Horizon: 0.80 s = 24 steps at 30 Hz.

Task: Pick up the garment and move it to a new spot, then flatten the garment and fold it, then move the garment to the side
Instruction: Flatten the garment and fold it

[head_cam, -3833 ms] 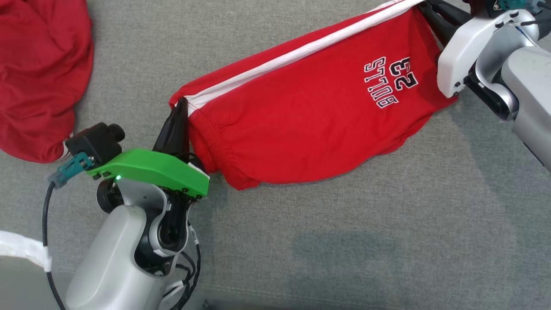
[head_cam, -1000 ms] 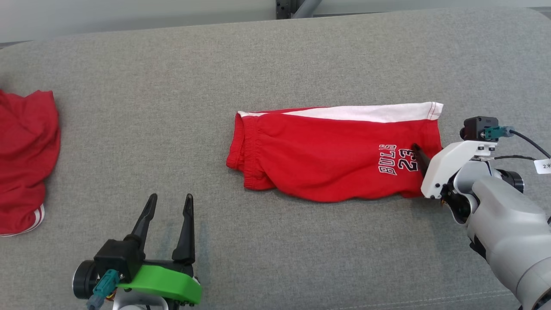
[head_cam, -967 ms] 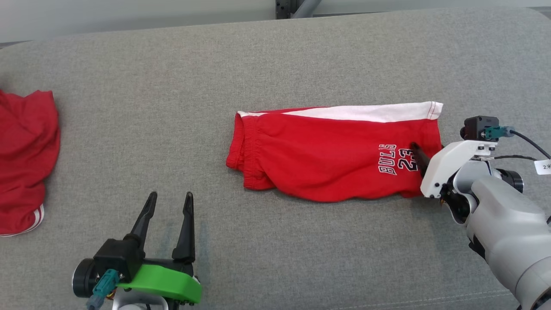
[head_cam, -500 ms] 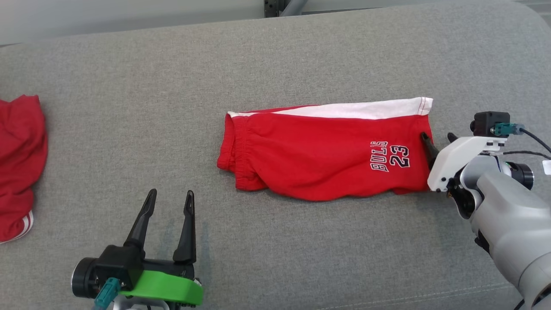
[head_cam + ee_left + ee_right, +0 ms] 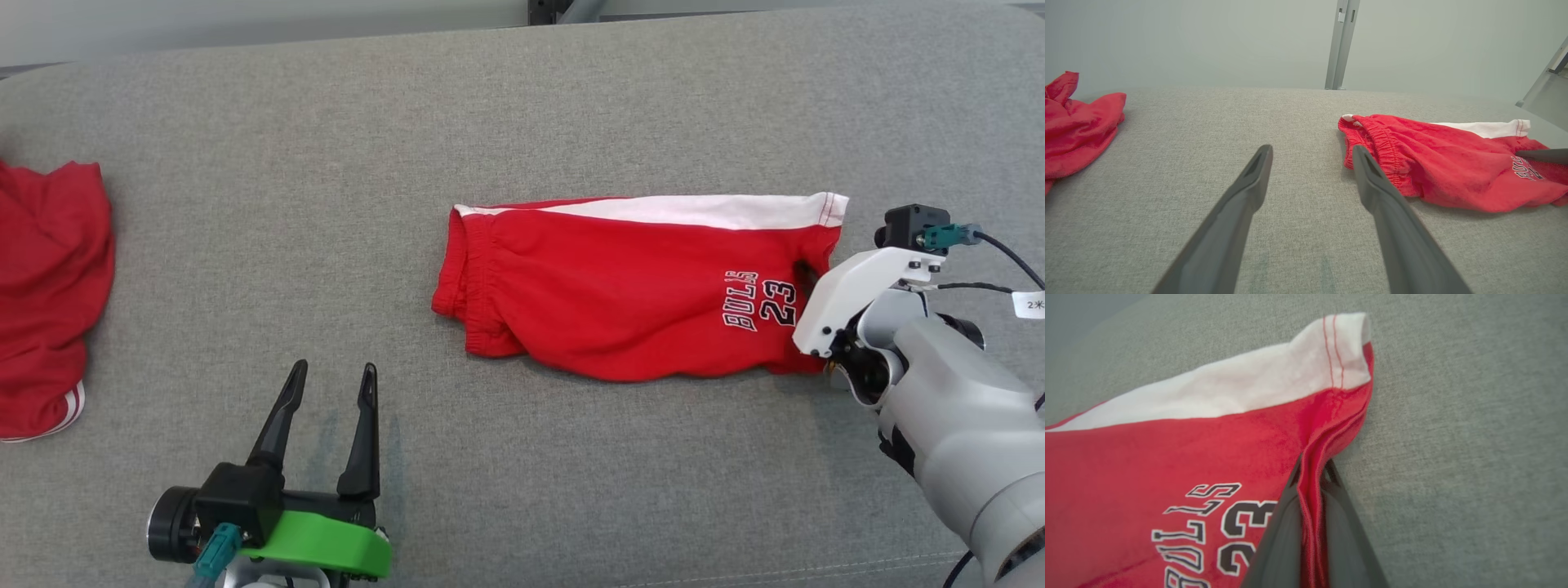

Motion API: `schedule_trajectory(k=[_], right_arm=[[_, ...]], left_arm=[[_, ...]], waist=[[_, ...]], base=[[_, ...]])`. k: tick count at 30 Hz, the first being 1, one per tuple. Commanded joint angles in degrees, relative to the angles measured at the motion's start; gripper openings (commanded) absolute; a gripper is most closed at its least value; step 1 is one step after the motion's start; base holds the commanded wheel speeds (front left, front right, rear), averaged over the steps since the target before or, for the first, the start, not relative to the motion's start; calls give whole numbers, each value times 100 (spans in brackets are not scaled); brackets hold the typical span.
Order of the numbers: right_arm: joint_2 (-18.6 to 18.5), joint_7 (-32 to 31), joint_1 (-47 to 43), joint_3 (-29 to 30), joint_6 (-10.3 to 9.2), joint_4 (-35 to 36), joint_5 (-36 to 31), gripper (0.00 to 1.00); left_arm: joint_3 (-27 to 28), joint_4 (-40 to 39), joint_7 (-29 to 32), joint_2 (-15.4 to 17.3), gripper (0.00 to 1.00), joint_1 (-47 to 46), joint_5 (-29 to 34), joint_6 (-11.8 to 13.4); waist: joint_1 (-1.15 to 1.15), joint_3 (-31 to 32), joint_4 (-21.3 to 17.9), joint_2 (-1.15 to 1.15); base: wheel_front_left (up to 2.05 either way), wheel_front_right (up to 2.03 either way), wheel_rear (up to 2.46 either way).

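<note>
Head view: the red basketball shorts (image 5: 629, 294) lie stretched left to right on the grey cushion (image 5: 571, 106), right of centre. The elastic waistband is at the left end, the white side stripe (image 5: 702, 211) runs along the far edge, and the "BULLS 23" print (image 5: 759, 300) sits near the right end. The right gripper (image 5: 807, 273) reaches in at that right hem from the near right, a good spot for dragging or folding the leg end over. The left gripper (image 5: 333, 371) hovers well apart at the near left with its fingers spread and nothing between them. It looks parked clear so the cloth can move freely. A second red garment (image 5: 49, 269) sits bunched at the far-left edge, out of the way.

Left wrist view: both fingers frame bare cushion. The shorts (image 5: 1437, 163) are ahead to the right, and the waistband is near the right finger but not touching it. The other garment (image 5: 1077, 122) is off to the left.

Right wrist view: here's the grip! The right gripper (image 5: 1312, 469) is clenched on a raised ridge of red hem just below the stripe. The fabric is pinched into a standing fold, and the rest of the shorts (image 5: 1188, 457) lies flat. They look ready for the fold.
</note>
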<state>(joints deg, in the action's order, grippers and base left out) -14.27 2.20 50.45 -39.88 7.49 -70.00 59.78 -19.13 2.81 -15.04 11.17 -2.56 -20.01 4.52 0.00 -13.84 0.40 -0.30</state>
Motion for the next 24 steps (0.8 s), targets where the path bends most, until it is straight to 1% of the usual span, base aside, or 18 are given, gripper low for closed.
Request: schedule_trajectory(k=[1,4,7,11,14,17,19,21,24], right_arm=[[-133,-80,-110,43,-2,72,96,0],[-413,-294,-104,79,-5,235,189,0],[-810,-545,-94,90,-5,325,213,0],[-1423,-725,87,149,-5,202,166,0],[-1756,-742,229,156,-5,132,80,0],[-1824,-682,317,182,-4,263,94,0],[-1756,-682,325,200,-3,474,156,0],[-1624,-703,287,145,-3,760,139,0],[-1273,-729,109,37,-2,1298,114,0]], left_arm=[[53,43,-18,-24,100,87,125,-67],[126,73,-18,-62,100,86,156,-148],[153,98,-18,-116,100,113,215,-211],[193,131,-17,-182,100,157,278,-312],[201,168,-18,-227,100,184,333,-392],[225,189,-18,-266,100,190,367,-403],[259,212,-18,-303,100,218,385,-428],[303,229,-18,-341,100,240,396,-445],[352,243,-18,-386,100,263,441,-453]], waist=[[0,83,-33,30],[0,119,-35,30],[0,171,2,30],[0,155,77,30],[0,137,143,30],[0,138,170,30],[0,153,179,30],[0,164,162,30],[0,182,118,30]], base=[[0,0,0],[0,0,0],[0,0,0],[0,0,0],[0,0,0],[0,0,0],[0,0,0],[0,0,0],[0,0,0]])
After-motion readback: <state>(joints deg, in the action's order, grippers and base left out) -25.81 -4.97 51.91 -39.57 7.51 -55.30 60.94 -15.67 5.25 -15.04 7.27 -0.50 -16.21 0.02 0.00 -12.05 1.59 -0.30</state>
